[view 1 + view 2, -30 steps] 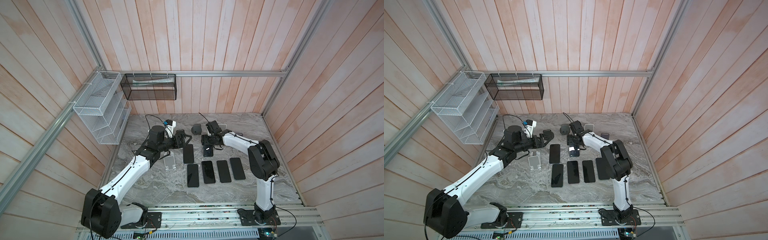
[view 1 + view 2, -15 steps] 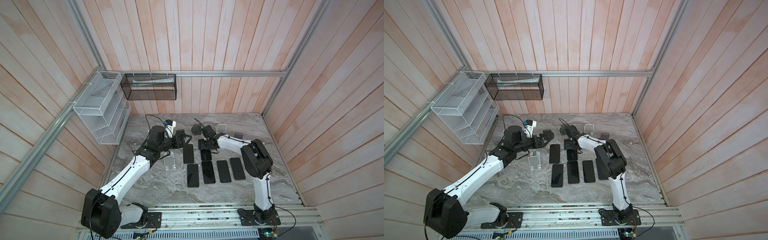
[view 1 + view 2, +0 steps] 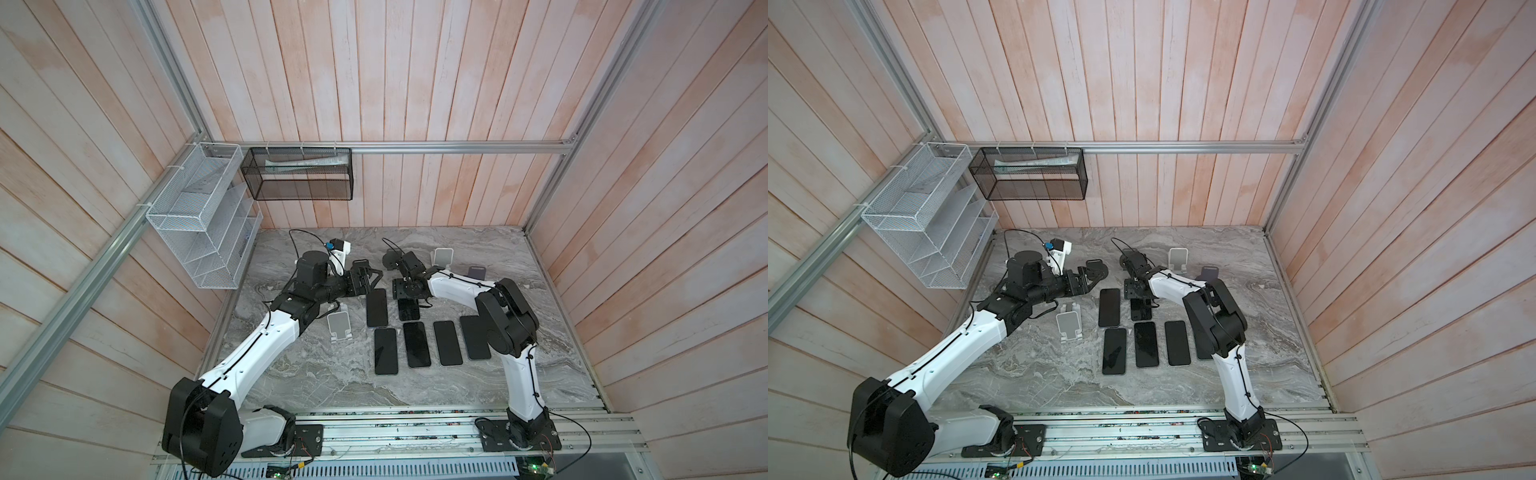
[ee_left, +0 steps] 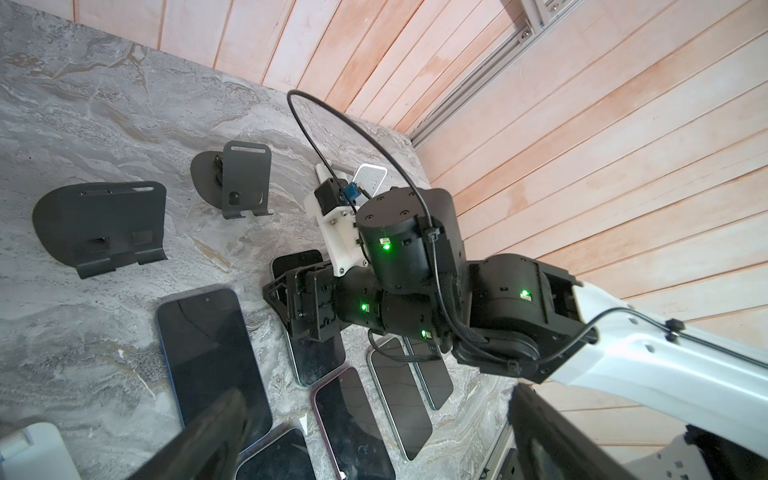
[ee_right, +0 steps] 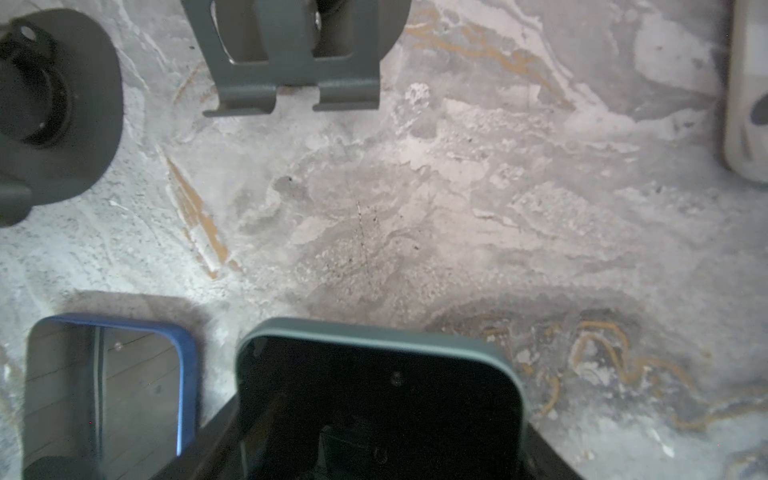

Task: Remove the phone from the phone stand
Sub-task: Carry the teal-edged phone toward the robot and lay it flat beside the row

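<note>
A phone (image 5: 374, 395) in a grey-green case sits screen up between the fingers of my right gripper (image 5: 374, 436), which is shut on its two long sides. In both top views this phone (image 3: 409, 309) is low over the marble table, beside a flat blue-cased phone (image 5: 108, 382). The dark grey phone stand (image 5: 291, 54) just beyond it stands empty. My left gripper (image 3: 368, 276) hovers open with nothing in it, to the left of the right gripper (image 3: 409, 291) and apart from it. Its blurred fingers (image 4: 199, 440) frame the flat phones below.
Several phones (image 3: 417, 344) lie flat in rows on the table (image 3: 332, 382). A second black stand (image 4: 104, 224), a white stand (image 3: 442, 257), a purple-grey stand (image 3: 477, 273) and a front white stand (image 3: 340, 326) all stand empty. Wire baskets (image 3: 199, 224) hang on the left wall.
My right gripper has carried the phone away from the dark stand, a little left and toward the front, down beside the blue-cased phone. The left arm has not moved.
</note>
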Robot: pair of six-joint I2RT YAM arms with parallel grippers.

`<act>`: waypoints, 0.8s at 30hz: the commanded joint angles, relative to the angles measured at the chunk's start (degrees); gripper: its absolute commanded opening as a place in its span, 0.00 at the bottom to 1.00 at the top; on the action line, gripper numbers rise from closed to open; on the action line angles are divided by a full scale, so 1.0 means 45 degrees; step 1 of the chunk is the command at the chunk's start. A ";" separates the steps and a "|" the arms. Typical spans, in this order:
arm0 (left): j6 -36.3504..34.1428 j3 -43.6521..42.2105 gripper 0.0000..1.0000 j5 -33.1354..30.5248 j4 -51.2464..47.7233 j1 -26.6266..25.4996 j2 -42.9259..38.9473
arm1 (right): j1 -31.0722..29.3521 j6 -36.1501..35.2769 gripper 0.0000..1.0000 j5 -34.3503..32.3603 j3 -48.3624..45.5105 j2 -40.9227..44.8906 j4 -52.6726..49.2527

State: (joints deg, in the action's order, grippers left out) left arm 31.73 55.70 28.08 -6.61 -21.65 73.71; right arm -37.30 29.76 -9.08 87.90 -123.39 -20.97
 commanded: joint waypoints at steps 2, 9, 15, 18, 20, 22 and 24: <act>0.0001 0.0235 1.00 -0.0019 0.0253 0.0062 -0.0217 | -0.0226 0.0435 0.71 -0.0609 -0.0288 -0.0566 -0.0391; 0.0002 0.0182 1.00 -0.0080 0.0258 0.0048 -0.0361 | -0.0344 0.0633 0.74 -0.0676 -0.0876 -0.0402 -0.0168; 0.0039 0.0197 1.00 -0.0056 0.0286 0.0048 -0.0323 | -0.0331 0.0575 0.77 -0.0778 -0.0907 -0.0372 -0.0318; 0.0100 0.0201 1.00 0.0052 0.0317 0.0048 -0.0281 | -0.0336 0.0565 0.78 -0.0792 -0.0864 -0.0362 -0.0423; 0.0137 0.0238 1.00 0.0196 0.0335 0.0056 -0.0283 | -0.0325 0.0540 0.78 -0.0814 -0.0880 -0.0343 -0.0457; 0.0120 0.0177 1.00 0.0134 0.0367 0.0045 -0.0360 | -0.0335 0.0528 0.78 -0.0791 -0.0917 -0.0353 -0.0471; 0.0119 0.0170 1.00 0.0070 0.0356 0.0047 -0.0374 | -0.0331 0.0470 0.79 -0.0788 -0.0906 -0.0355 -0.0542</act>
State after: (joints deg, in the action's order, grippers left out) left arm 32.21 55.70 28.23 -6.42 -21.65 73.08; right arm -38.76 31.29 -13.56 86.08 -123.33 -18.44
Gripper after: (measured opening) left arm 0.999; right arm 0.787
